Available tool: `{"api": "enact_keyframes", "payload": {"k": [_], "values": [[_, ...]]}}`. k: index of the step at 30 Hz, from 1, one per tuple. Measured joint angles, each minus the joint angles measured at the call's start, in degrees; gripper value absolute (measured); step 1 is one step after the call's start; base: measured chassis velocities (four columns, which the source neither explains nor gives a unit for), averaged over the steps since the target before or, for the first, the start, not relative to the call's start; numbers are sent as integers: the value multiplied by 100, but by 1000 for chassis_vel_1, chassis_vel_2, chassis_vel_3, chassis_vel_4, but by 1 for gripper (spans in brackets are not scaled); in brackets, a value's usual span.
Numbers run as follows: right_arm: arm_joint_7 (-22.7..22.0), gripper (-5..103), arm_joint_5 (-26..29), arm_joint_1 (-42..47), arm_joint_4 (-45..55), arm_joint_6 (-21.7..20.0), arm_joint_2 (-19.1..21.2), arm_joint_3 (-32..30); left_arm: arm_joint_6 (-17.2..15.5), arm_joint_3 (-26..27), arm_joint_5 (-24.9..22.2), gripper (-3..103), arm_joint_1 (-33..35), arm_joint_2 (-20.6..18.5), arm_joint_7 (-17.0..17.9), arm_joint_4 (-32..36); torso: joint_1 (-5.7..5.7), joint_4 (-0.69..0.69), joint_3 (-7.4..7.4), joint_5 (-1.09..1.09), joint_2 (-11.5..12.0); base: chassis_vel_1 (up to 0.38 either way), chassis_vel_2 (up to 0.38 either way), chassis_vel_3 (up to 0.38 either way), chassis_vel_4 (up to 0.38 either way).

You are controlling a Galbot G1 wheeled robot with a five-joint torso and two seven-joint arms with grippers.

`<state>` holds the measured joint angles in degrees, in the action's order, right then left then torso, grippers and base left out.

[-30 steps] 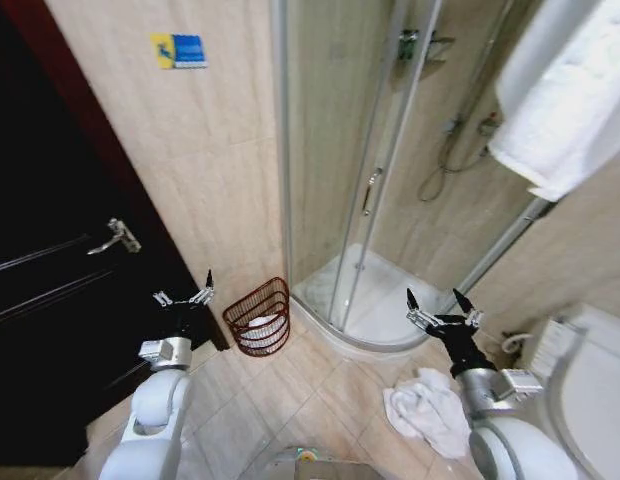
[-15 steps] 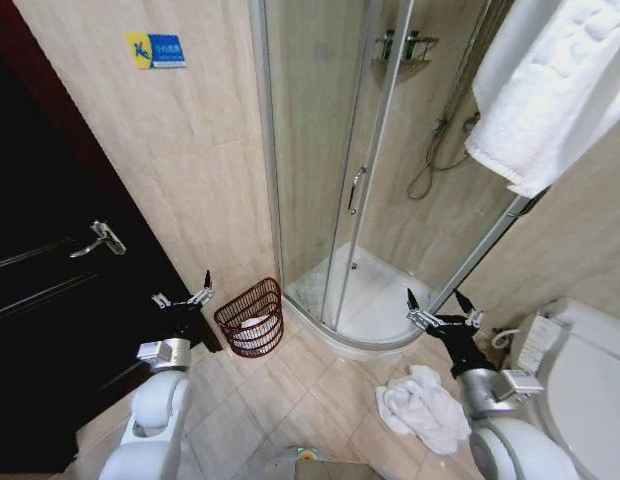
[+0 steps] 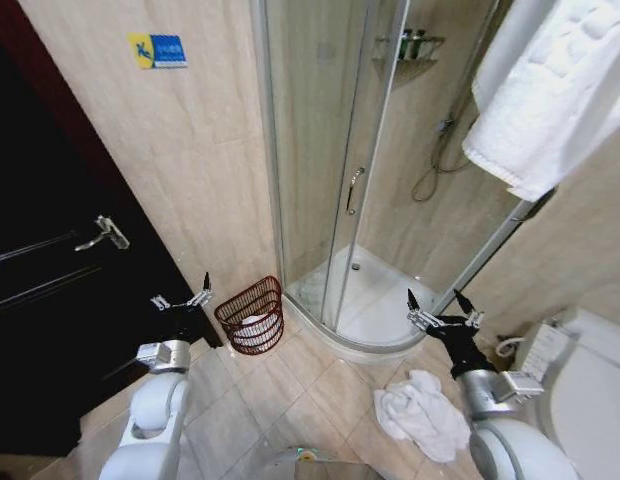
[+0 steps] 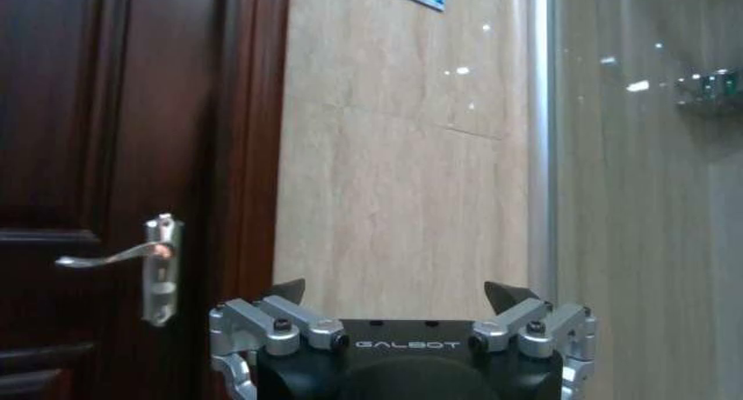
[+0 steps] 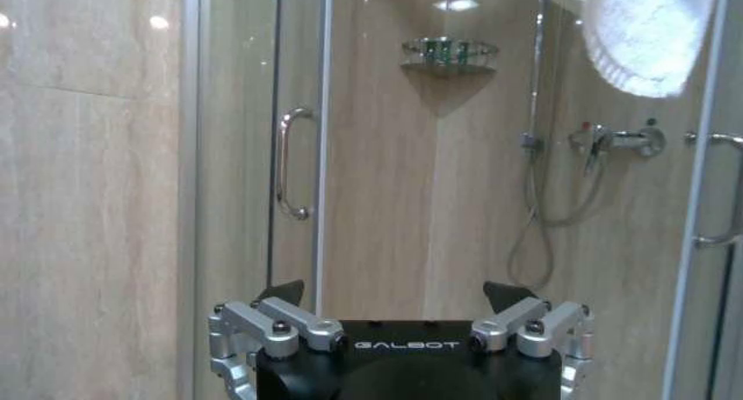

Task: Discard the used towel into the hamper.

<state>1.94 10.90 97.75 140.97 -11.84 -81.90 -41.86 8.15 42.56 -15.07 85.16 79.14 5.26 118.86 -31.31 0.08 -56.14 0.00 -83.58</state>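
Hamper [image 3: 251, 315] standing upright on the tiled floor [image 3: 320, 385], against the beige wall and between the dark door [image 3: 50, 300] and the curved base of the shower cubicle [image 3: 370, 300]; something pale lying inside it. Used towel [image 3: 422, 413] lying crumpled on the floor, well apart from the hamper, just beside the right arm and near the toilet [image 3: 590, 400]. Left gripper [image 3: 182, 297] hanging raised in front of the door, near the hamper but apart from it, fingers spread wide, gripping nothing. Right gripper [image 3: 442, 312] hanging raised above the towel, in front of the cubicle base, fingers likewise spread wide, gripping nothing. Hanging from a rail high on the right wall: a second white towel [image 3: 550, 90].
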Motion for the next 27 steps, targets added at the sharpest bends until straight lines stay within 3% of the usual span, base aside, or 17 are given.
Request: {"api": "enact_keyframes", "payload": {"k": [7, 27], "values": [[0, 100, 0, 21, 6, 9, -6, -17, 165, -17, 0, 100, -7, 19, 15, -48, 1, -3, 0, 1, 0, -45, -54, 65, 65], [-5, 100, 13, 43, -5, 61, -38, -19, 174, -41, 26, 100, -1, 92, -2, 3, 0, -1, 0, 0, 0, -69, -78, 78, 75]]}}
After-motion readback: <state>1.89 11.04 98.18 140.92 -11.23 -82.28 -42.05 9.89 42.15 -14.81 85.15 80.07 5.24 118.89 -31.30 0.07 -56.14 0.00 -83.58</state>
